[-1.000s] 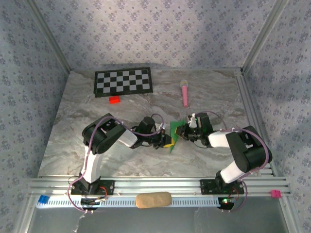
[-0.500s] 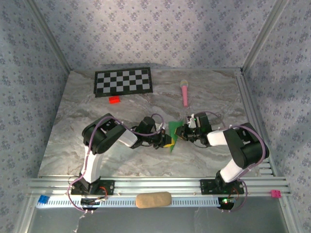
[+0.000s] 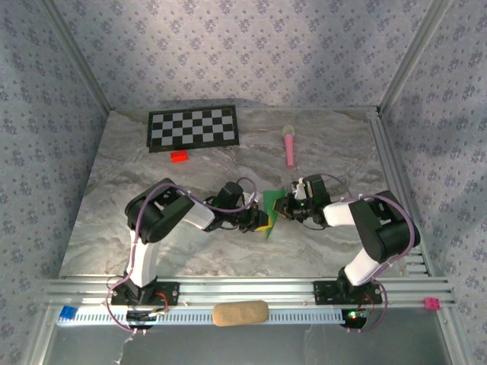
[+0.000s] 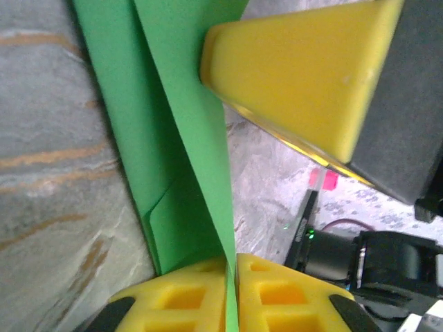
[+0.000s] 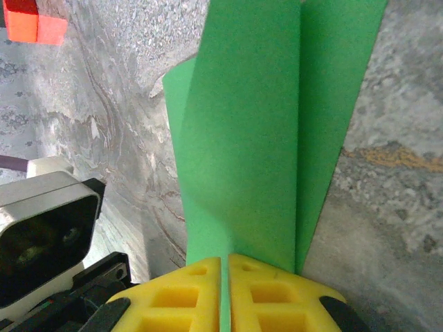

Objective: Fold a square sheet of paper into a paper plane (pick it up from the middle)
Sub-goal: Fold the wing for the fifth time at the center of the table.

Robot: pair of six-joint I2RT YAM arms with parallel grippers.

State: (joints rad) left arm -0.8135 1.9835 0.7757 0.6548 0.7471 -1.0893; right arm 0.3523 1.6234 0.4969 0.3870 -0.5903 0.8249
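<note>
Two robot arms are meeting near the middle of a grey marbled bench [image 3: 114, 228]. A thin, bright green, folded sheet of paper [image 3: 271, 201] is being held between them. The left claw [image 4: 232, 261] is pinching one edge, and the right claw [image 5: 225, 261] is clenching the opposite side.

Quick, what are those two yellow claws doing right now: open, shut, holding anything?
Left gripper: closed, pinching the folded green paper.
Right gripper: closed, pinching the same paper.
</note>
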